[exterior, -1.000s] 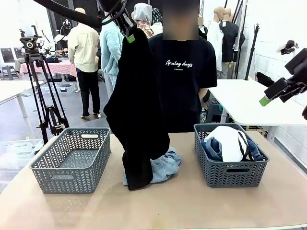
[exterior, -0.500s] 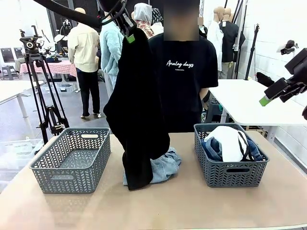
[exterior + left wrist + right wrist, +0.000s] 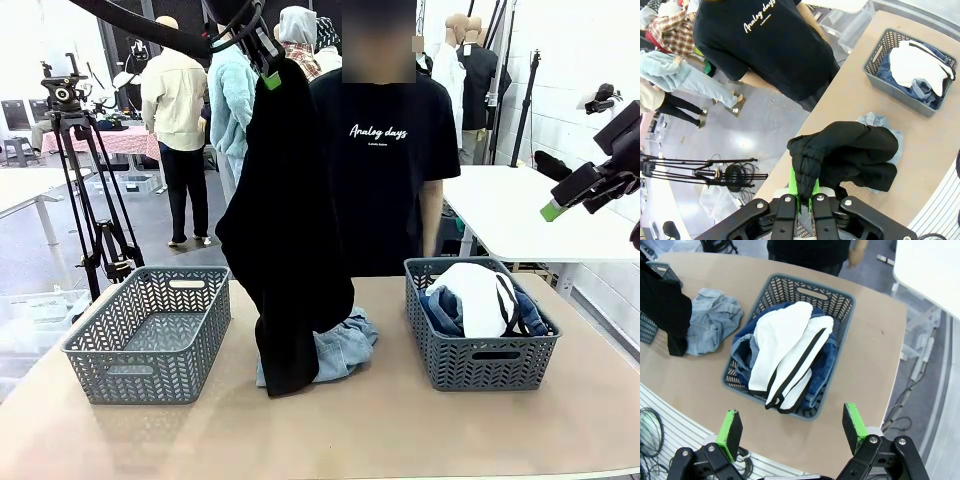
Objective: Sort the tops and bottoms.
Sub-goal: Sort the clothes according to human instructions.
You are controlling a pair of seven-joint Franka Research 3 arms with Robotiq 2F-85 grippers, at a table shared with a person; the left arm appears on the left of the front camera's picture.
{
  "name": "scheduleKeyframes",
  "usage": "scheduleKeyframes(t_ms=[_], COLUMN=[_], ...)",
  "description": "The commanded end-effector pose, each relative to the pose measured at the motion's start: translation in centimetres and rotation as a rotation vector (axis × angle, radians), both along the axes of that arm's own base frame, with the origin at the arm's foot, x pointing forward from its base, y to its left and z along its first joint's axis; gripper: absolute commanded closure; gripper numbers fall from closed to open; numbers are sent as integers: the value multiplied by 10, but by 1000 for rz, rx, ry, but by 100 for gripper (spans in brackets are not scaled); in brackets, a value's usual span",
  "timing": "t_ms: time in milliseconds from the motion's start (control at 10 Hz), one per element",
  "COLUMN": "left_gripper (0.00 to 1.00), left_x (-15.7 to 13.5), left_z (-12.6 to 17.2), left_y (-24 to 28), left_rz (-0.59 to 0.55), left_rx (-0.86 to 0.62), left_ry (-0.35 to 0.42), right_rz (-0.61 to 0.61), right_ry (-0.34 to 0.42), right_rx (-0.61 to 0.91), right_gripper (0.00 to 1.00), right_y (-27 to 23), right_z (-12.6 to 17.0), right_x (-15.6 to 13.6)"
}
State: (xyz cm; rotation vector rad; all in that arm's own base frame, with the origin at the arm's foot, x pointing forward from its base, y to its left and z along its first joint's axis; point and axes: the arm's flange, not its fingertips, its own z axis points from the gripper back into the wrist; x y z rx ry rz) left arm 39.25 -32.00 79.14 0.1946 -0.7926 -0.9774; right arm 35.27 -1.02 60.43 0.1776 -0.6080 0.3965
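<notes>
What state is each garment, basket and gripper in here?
black top, hanging from the left gripper, lower end over the pale jeans.
pale jeans, crumpled on the table.
white top, lying on dark jeans in the right basket.
left gripper, shut on black top.
right gripper, open, raised.

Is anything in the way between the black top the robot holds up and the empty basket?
Nothing visible is. The black top hangs from the left gripper over the middle of the table, its bottom end by the pale jeans. The empty basket stands just beside it, with its top open.
</notes>
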Motion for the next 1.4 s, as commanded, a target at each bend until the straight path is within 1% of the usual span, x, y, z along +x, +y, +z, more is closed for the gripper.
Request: scheduleKeyframes(t_ms=[0,1300], left_gripper=[100,100], left_x=[-3,-3], left_z=[4,4], left_y=[2,2], left_rz=[1,1], left_rx=[-1,-1], left_ry=[-9,-9], right_rz=[-6,-6], right_ry=[10,10], right_rx=[-7,-7], right_gripper=[0,0], right_y=[0,0], right_z=[-1,-1], right_x=[0,0])
